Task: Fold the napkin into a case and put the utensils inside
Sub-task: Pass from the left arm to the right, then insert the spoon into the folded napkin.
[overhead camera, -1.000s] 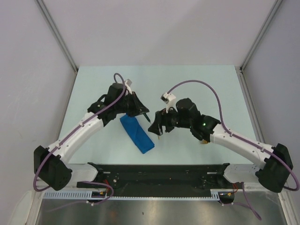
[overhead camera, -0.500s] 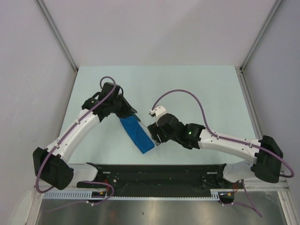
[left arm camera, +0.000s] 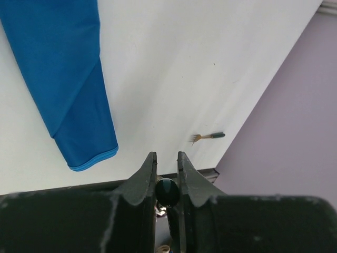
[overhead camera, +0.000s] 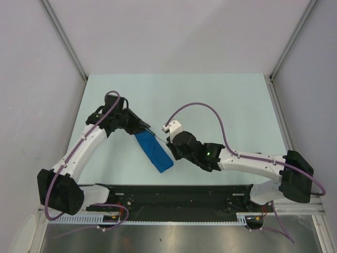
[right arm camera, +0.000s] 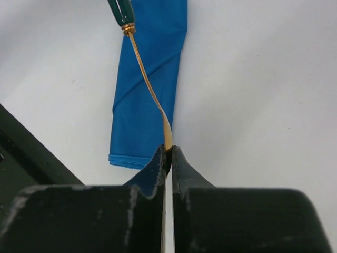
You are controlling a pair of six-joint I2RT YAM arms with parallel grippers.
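The napkin (overhead camera: 154,150) lies folded into a narrow blue case (right arm camera: 152,79) on the pale table, also showing in the left wrist view (left arm camera: 63,79). A spoon (overhead camera: 158,137) with a gold stem (right arm camera: 145,74) and a dark green handle (right arm camera: 121,10) hangs just above it, held at both ends. My left gripper (overhead camera: 145,128) (left arm camera: 167,161) is shut on the rounded handle end (left arm camera: 167,191). My right gripper (overhead camera: 171,144) (right arm camera: 169,153) is shut on the thin gold head. The fork (left arm camera: 208,137) lies alone on the table near the wall.
A black rail (overhead camera: 179,195) runs along the table's near edge between the arm bases. Grey walls (overhead camera: 31,79) close the table in on the left, back and right. The right arm (overhead camera: 247,161) stretches low across the right half of the table.
My right arm sank lower at the case's right side and its jaws closed on the spoon's gold head. The left arm drew back to the left, still gripping the handle.
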